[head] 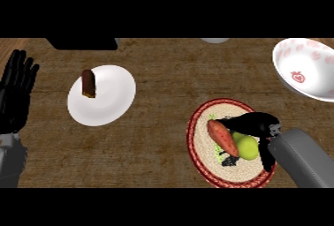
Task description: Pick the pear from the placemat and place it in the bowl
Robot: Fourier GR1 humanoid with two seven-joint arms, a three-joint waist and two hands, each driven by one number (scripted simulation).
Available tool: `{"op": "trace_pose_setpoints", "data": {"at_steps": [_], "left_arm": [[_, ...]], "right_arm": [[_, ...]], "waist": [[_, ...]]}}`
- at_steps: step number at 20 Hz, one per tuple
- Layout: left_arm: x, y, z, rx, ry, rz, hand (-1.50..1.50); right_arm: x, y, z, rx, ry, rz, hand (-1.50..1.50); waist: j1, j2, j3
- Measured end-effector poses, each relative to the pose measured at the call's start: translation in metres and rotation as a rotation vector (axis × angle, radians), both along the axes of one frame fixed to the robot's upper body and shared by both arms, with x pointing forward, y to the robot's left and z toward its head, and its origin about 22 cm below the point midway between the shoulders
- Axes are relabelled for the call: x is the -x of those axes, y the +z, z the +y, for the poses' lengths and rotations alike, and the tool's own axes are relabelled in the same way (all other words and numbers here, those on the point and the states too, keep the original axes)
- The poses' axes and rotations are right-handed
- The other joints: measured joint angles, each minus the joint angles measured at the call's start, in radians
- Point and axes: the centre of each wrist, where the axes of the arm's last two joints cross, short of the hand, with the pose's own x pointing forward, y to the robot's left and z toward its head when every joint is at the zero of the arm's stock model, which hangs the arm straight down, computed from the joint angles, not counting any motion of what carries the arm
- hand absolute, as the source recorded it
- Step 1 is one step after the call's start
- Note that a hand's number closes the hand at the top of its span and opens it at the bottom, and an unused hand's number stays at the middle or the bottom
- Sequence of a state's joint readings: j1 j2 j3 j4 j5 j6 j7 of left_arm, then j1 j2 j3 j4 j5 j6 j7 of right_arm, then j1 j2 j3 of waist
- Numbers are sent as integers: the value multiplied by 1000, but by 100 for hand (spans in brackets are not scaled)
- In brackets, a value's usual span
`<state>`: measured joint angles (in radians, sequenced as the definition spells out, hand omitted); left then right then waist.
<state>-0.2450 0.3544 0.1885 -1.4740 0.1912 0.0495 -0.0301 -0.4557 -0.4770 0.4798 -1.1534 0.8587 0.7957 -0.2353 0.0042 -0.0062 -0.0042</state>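
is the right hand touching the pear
Touching. The head view shows the right hand over the placemat, its fingers curled against the pear with no gap showing.

On my feed the counter [169, 92] reads as brown wood with the grain running across it, matt and slightly rough. The plate [114, 106] is plain white and smooth, like glazed ceramic. The dark brown food [89, 83] on it looks dull and coarse-skinned. The placemat [201, 162] looks woven, a straw-like tan weave with a red rim. The pear [247, 146] has smooth yellow-green skin with a faint sheen; the reddish vegetable [222, 137] beside it looks smooth and matt. The bowl [306, 66] seems ceramic, glossy white with red prints. The left hand [16, 88] and the right hand [257, 123] look like black plastic, the right one catching a highlight; the right forearm [303, 156] is smooth matt grey.
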Motion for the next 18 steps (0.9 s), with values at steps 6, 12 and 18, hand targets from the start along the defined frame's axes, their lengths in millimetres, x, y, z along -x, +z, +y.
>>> {"op": "trace_pose_setpoints", "data": {"at_steps": [6, 12, 18], "left_arm": [[1, -5, -9, -1, -1, 2, 0], [5, 4, -4, 0, -2, 1, 0], [6, 2, 4, 2, 26, 4, 0]], "right_arm": [[-13, -2, -1, -56, 22, -67, 150], [-14, -5, -5, -108, 53, -127, 150], [-9, 2, -72, -89, -107, -208, 150]], "waist": [[2, -7, -5], [4, -4, -2], [-28, -4, 3]]}}
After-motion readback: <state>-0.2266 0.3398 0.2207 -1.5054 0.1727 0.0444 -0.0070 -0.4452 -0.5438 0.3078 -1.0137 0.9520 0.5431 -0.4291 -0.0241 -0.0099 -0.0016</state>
